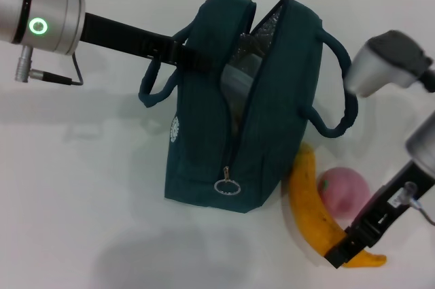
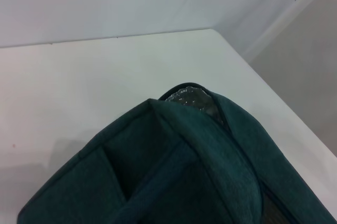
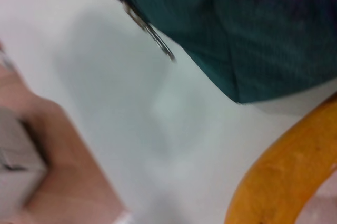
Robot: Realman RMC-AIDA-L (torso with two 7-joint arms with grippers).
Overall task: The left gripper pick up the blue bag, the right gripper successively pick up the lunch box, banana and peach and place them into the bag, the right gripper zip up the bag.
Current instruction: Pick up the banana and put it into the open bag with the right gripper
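Note:
The blue bag (image 1: 224, 139) stands on the white table with its top unzipped and its foil lining (image 1: 268, 20) showing. My left gripper (image 1: 182, 54) reaches in from the left and is shut on the bag's left side by the handle. The bag also fills the lower part of the left wrist view (image 2: 184, 155). A pale clear shape inside the opening looks like the lunch box (image 1: 238, 85). The banana (image 1: 311, 200) lies just right of the bag, with the pink peach (image 1: 344, 190) beside it. My right gripper (image 1: 343, 251) is shut on the banana's near end. The banana also shows in the right wrist view (image 3: 284, 176).
The bag's ring zipper pull (image 1: 227, 186) hangs at the near end of the zip and also shows in the right wrist view (image 3: 150, 31). The bag's right handle (image 1: 340, 109) loops out toward my right arm. White table (image 1: 81, 200) surrounds the bag.

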